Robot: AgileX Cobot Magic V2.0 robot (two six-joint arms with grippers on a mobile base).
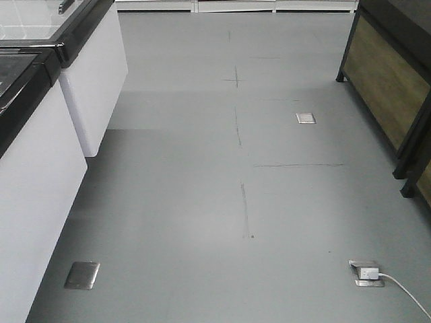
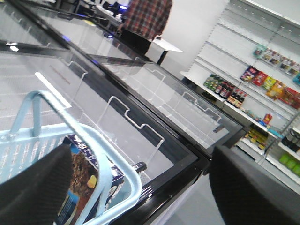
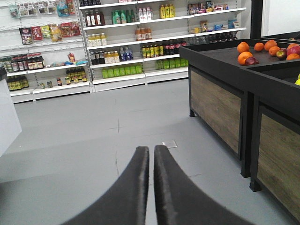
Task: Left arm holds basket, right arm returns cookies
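Right gripper [image 3: 151, 151] is clenched empty and left gripper [image 2: 140, 159] splayed; cookies [image 2: 82, 179] are seen inside the basket [image 2: 132, 190], not yet returned.

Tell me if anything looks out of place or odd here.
One thing: a floor socket at the front view's lower right stands open with a white plug in it. Its cable trails across the floor, a possible trip or snag hazard. The cookies sit inside the basket; nothing looks spilled.
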